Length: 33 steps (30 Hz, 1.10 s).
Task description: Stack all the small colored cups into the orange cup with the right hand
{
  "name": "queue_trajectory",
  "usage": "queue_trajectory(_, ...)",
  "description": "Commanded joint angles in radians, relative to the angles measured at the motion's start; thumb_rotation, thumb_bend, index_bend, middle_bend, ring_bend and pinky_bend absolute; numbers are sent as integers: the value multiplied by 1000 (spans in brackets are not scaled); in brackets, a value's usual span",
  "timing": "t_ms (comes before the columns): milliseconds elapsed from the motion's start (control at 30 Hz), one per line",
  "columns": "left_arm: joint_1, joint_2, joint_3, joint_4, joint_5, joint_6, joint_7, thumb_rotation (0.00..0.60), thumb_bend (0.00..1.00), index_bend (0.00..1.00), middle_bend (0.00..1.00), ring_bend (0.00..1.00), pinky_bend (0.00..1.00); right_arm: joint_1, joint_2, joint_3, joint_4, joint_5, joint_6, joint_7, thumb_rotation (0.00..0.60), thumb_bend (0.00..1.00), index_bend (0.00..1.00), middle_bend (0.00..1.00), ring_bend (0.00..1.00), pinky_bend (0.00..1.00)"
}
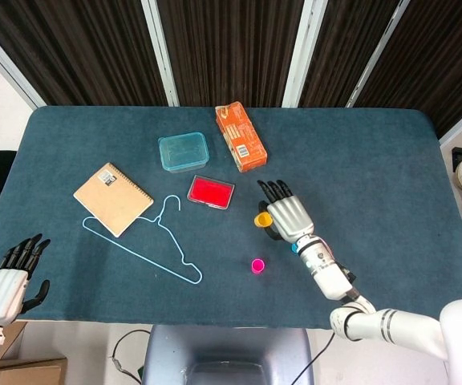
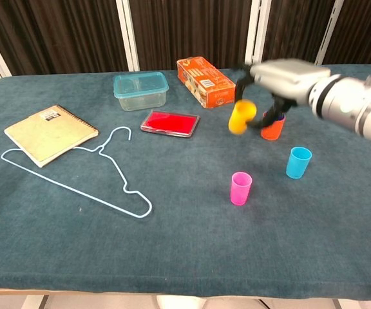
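My right hand (image 2: pixel 281 78) holds a yellow cup (image 2: pixel 240 117) lifted off the table and tilted. The cup hangs just left of the orange cup (image 2: pixel 272 129), which stands upright with a dark cup inside it. In the head view my right hand (image 1: pixel 287 215) covers the orange cup, and the yellow cup (image 1: pixel 262 218) shows at its left edge. A pink cup (image 2: pixel 241 188) and a blue cup (image 2: pixel 298 161) stand upright on the cloth nearer the front. My left hand (image 1: pixel 8 282) is held above the table's near left corner, fingers apart, holding nothing.
An orange box (image 1: pixel 241 135), a teal lidded container (image 1: pixel 184 151) and a red tin (image 1: pixel 211 192) lie behind the cups. A notebook (image 1: pixel 112 198) and a light blue wire hanger (image 1: pixel 147 241) lie to the left on the blue-covered table (image 1: pixel 391 160).
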Motion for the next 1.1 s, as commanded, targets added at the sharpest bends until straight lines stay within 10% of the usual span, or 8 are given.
queue_trajectory(33,0,-1,2,0,1,-1,2,600,446,0,0,0,129,-15,6,79,28,24,55,37,600,462,645,40,0,0)
queue_trajectory(333,-3,-7,3,-1,-3,-10,17,600,446,0,0,0,129,10,-16,93,183,192,-59,-66,600,462,641,40,0,0)
queue_trajectory(833,-4,-6,1,-1,-5,-12,15,600,447,0,0,0,130,7,-37,61,213,168,-86,-47,600,462,619,40,0,0)
queue_trajectory(1100,-5,-4,-1,-1,-5,-10,10,600,447,0,0,0,130,-2,-8,56,159,189,-116,-42,600,462,49,0,0,0)
